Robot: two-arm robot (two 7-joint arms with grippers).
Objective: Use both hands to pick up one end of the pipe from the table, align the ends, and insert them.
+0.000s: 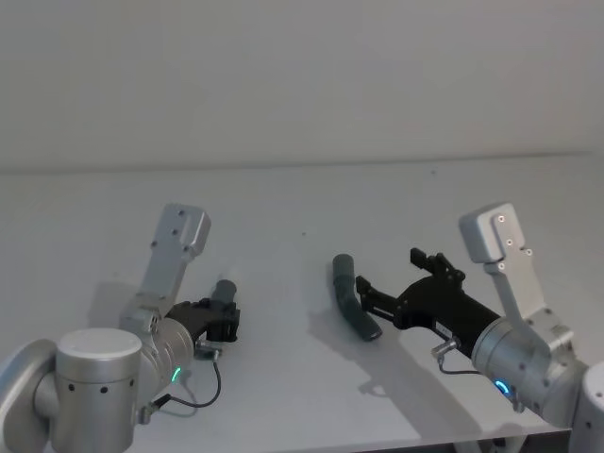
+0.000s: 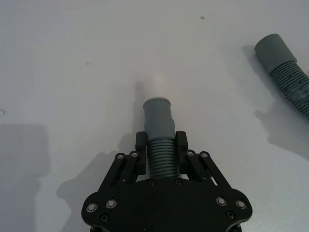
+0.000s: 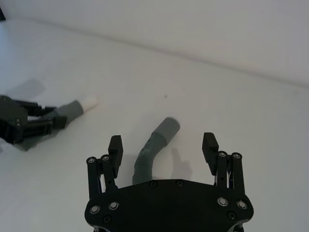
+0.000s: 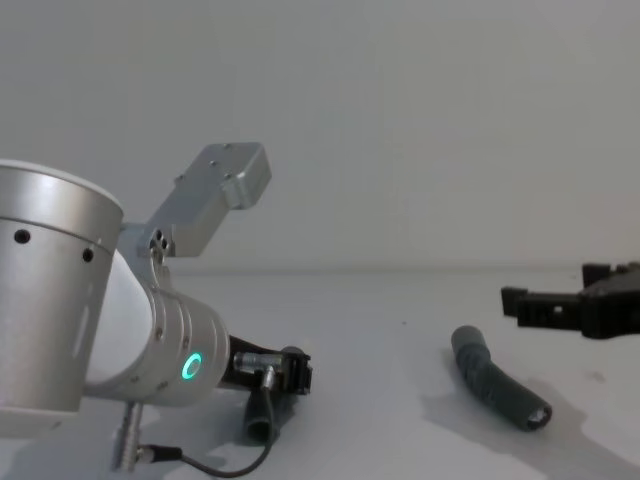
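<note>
My left gripper (image 2: 161,142) is shut on the corrugated part of one dark grey pipe piece (image 2: 159,121). Its smooth cuff and whitish tip (image 2: 157,84) stick out past the fingers, low over the table (image 1: 302,198). The head view has this gripper (image 1: 222,319) at the left with the pipe piece (image 1: 225,291); the chest view shows the gripper (image 4: 285,375) too. The second curved pipe piece (image 1: 351,297) lies on the table at centre right. My right gripper (image 3: 162,141) is open, its fingers straddling that piece (image 3: 147,157) from above without touching; in the chest view it (image 4: 555,290) hovers over the piece (image 4: 495,385).
The table's far edge (image 1: 302,165) meets a plain wall. Its front edge (image 1: 377,442) runs just below the arms. A small dark speck (image 1: 304,234) marks the surface between the two pipe pieces.
</note>
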